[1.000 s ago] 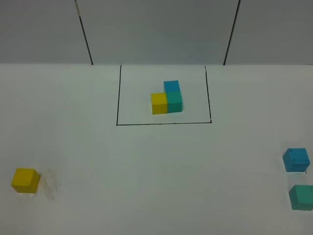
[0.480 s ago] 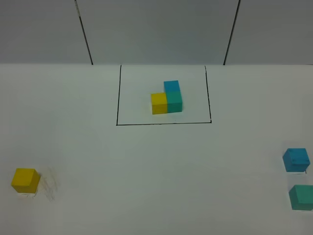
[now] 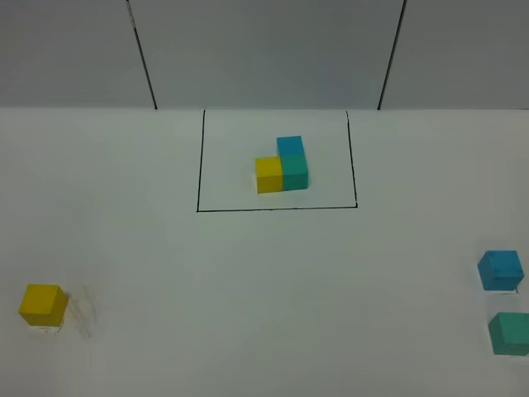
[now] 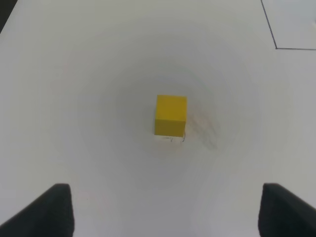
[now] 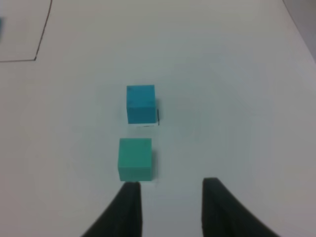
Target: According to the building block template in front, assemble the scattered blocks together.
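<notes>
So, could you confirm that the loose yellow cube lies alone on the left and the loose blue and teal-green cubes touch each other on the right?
Not quite: the blue cube and teal-green cube lie apart, a gap between them, as the right wrist view shows. The yellow cube is alone on the left.

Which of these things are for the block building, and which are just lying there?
For the job: template, yellow cube, green cube, blue cube.
Just there: table, wall, faint smudges beside the yellow cube.
</notes>
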`<state>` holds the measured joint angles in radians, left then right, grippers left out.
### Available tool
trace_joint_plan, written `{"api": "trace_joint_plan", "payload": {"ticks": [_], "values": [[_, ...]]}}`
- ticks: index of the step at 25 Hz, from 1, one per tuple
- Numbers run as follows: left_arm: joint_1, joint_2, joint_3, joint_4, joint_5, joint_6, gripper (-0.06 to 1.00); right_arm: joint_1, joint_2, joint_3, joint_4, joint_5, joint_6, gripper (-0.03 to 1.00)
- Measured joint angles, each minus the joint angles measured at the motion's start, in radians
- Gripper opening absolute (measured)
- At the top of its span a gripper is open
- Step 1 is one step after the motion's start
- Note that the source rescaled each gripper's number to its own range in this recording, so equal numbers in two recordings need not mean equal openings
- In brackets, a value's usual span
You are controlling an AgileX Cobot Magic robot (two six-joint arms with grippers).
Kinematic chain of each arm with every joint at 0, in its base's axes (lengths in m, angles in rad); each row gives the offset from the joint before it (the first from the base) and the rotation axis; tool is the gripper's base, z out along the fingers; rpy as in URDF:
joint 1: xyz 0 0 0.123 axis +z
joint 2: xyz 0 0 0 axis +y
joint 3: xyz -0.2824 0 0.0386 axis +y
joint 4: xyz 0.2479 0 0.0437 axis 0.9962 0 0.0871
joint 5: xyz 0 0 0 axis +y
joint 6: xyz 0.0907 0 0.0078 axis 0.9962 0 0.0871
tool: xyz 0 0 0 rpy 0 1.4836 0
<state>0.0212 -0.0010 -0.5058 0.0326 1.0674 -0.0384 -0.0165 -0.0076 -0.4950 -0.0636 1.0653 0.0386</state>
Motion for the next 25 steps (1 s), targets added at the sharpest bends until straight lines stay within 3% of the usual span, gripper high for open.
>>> {"api": "trace_joint_plan", "payload": {"ticks": [6, 15, 25], "values": [[0.0, 0.133, -0.038, 0.002, -0.035, 0.0, 0.68, 0.0, 0.0, 0.0, 0.0, 0.0, 0.0, 0.0], [0.0, 0.573, -0.178, 0.002, -0.139, -0.002, 0.68, 0.0, 0.0, 0.0, 0.0, 0.0, 0.0, 0.0], [0.0, 1.005, -0.208, 0.0, -0.351, -0.001, 0.68, 0.0, 0.0, 0.0, 0.0, 0.0, 0.0, 0.0]]}}
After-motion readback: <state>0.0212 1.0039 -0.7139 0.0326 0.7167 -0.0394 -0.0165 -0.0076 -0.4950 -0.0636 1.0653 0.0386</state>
